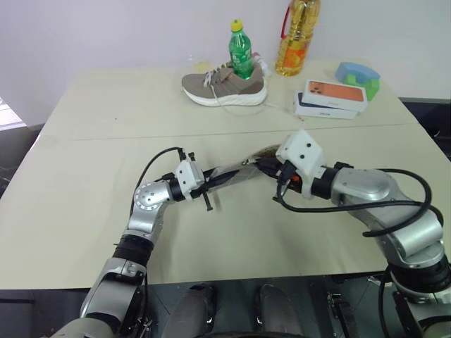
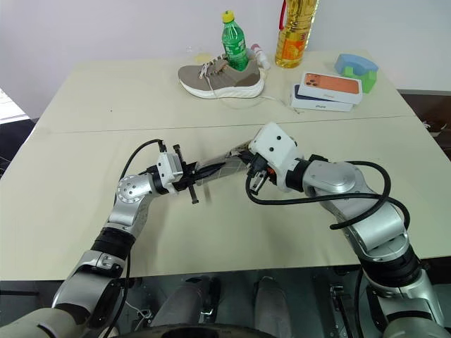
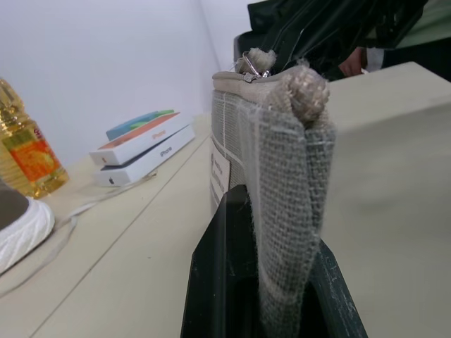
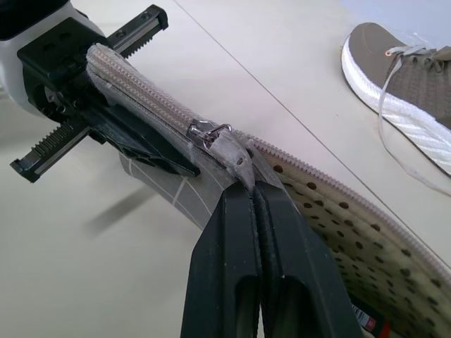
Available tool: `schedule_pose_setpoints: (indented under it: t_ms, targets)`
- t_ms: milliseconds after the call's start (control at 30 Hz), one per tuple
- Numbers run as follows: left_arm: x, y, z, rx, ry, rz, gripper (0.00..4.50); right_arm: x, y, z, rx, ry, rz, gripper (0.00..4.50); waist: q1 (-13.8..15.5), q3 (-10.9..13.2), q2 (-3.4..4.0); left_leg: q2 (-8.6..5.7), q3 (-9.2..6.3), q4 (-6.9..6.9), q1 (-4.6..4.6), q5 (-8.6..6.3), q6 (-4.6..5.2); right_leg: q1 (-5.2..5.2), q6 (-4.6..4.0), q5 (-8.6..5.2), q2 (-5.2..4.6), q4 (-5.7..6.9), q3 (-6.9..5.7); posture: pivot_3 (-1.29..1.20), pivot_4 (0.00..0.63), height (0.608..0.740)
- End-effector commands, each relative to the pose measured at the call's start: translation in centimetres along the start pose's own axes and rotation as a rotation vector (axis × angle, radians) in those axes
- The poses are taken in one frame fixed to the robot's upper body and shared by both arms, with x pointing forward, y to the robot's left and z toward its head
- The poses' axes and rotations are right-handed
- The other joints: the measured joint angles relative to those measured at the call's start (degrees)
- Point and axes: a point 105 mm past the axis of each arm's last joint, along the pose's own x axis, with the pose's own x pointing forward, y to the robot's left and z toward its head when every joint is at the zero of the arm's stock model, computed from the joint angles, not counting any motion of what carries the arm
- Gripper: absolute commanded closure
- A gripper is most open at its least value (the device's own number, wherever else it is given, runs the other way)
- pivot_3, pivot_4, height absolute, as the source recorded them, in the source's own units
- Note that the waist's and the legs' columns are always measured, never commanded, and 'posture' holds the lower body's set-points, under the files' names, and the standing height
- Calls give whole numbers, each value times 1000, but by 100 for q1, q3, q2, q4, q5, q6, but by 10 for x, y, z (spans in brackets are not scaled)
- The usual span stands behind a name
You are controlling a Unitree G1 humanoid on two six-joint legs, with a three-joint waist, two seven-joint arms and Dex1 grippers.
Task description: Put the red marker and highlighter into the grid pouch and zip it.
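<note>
One grid pouch [image 4: 183, 190] is held above the counter [image 1: 84, 211]: left gripper [image 4: 106, 123] clenched on its end, right gripper [image 4: 250, 190] clenched on the zipper cord pull [image 4: 229, 149].

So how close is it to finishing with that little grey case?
Something red already lies inside the grey grid-lined fabric pouch. The left gripper clamps one end; the right gripper pinches the zipper's cord pull. The mouth is mostly open, so zipping remains.

Your robot's arms are silver-grey metal with round joint housings and black ribbed cuffs, and loose black cables loop alongside each forearm. Each wrist carries a white boxy camera block with small dark screws. The left gripper [image 1: 206, 184] shows a black toothed rack, and the right gripper [image 4: 255, 184] two smooth black fingers.
</note>
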Motion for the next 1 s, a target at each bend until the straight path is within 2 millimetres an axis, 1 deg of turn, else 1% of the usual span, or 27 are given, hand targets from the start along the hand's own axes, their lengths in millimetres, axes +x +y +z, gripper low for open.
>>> schedule_pose_setpoints:
  t_ms: [33,167,400,500,533,667,733,833,933,1000]
  targets:
    - [-10,5,-4,51,41,-1,4500,-15,-14,24,-47,-83,-55,4455,0,0,0,0,0,0,0,0,0,0,0,0,0,0,0,0,150,740]
    - [-15,6,-9,66,67,-11,4500,-22,-13,23,-41,-78,-30,4455,3,0,0,-1,0,0,0,0,0,1,0,0,-1,-1,0,0,150,740]
    - [-17,3,-11,73,74,-24,4500,-21,-8,19,-18,-73,-10,4455,-1,0,0,0,0,-1,0,0,1,0,0,0,-1,-1,0,0,150,740]
    - [-21,0,-17,97,103,-44,4500,-25,-11,28,89,-139,-1,4455,0,1,-1,0,0,-1,0,0,0,0,0,0,-1,-1,0,0,150,740]
    - [-23,-1,-18,105,113,-51,4500,-27,-13,30,155,-158,10,4455,0,1,-1,1,0,-1,0,0,0,0,0,0,-1,-1,0,0,150,740]
    - [-26,-1,-19,106,113,-47,4500,-30,-14,24,274,-141,22,4455,10,1,-1,0,-2,0,0,-1,1,3,0,0,-3,-1,1,0,150,740]
    - [-26,-1,-19,106,112,-46,4500,-29,-12,23,281,-135,25,4455,1,1,-1,-1,-2,0,0,-1,1,3,0,0,-3,-2,1,0,150,740]
    - [-25,-1,-17,107,101,-46,4500,-26,-3,16,218,-77,46,4455,-1,1,-1,0,-2,-3,0,-1,1,0,0,0,-2,-1,1,0,150,740]
    - [-22,-1,-13,123,83,-51,4500,-23,5,13,168,-51,68,3658,-18,1,-1,0,-1,-3,0,-1,3,0,0,0,-2,-2,0,0,150,740]
    - [-22,-2,-12,145,80,-61,4500,-24,5,13,158,-53,66,2693,-14,0,-2,3,0,-5,0,-1,2,-2,0,0,1,-1,0,0,150,740]
